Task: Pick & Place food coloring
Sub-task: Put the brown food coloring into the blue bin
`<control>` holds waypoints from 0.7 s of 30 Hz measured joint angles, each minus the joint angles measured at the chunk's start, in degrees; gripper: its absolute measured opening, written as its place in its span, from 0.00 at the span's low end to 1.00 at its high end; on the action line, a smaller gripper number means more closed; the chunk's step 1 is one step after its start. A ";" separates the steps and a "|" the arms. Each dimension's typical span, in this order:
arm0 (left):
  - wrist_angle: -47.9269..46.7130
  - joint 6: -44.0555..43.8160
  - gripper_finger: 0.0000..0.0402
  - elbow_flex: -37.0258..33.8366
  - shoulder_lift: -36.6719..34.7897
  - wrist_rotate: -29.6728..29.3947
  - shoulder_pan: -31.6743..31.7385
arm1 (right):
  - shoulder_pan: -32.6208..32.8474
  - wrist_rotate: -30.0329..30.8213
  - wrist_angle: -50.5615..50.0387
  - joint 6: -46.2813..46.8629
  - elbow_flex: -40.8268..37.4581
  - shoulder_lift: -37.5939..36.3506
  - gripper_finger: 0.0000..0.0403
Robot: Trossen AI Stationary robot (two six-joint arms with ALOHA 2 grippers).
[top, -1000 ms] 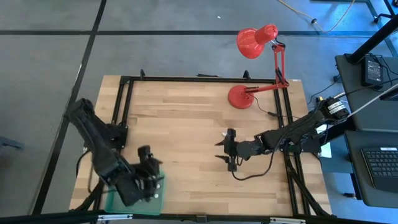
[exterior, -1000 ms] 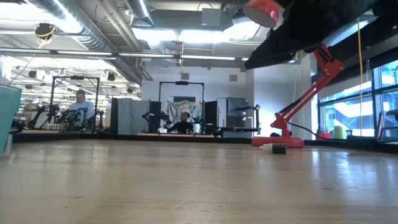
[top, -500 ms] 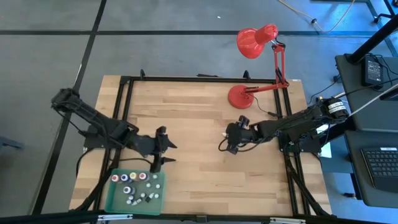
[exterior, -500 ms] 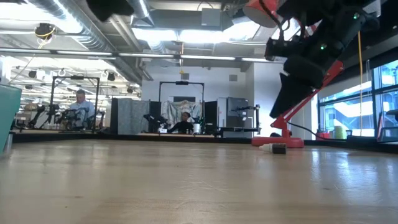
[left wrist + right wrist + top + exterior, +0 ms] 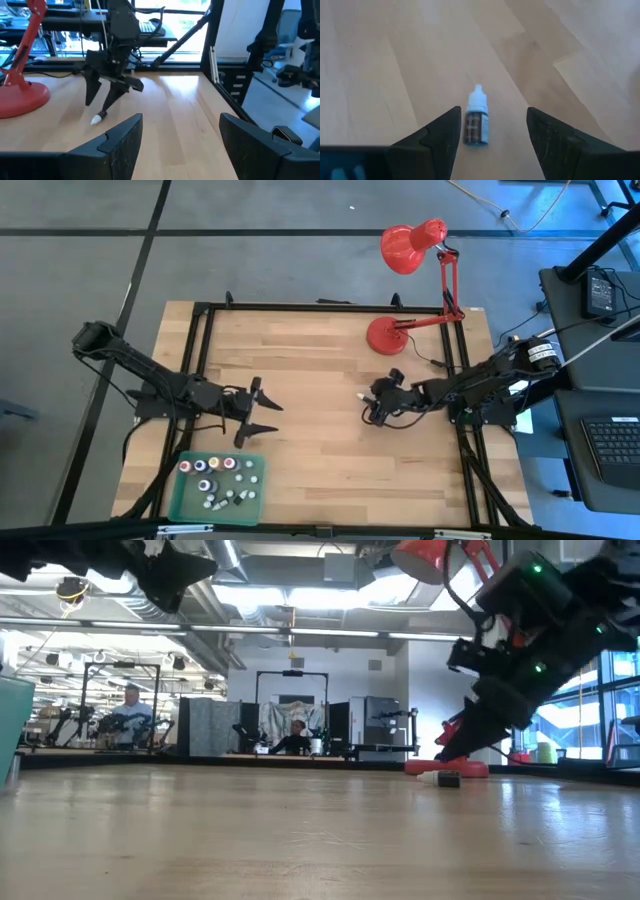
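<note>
Food coloring bottles stand in the green tray at the table's near left corner, and one small bottle with a white tip lies on the bare wood mid-table, right of centre, between the parted fingers of the right gripper, which reaches in low from the right without touching it. The left gripper stretches out level from the left, above the tray's far edge, fingers spread wide and empty. From above the lone bottle shows only as a pale speck, its colour unclear.
</note>
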 joint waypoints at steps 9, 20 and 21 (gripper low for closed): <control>-0.52 -0.04 0.63 -0.18 -0.02 0.60 -0.04 | 2.79 3.49 8.34 0.81 -5.57 0.00 0.56; -0.64 -0.07 0.63 -0.18 0.00 0.69 -0.04 | 6.59 9.66 16.28 1.09 -9.22 0.00 0.56; -0.64 -0.07 0.63 -0.18 0.00 0.69 -0.04 | 6.66 9.99 17.04 1.04 -9.48 0.09 0.56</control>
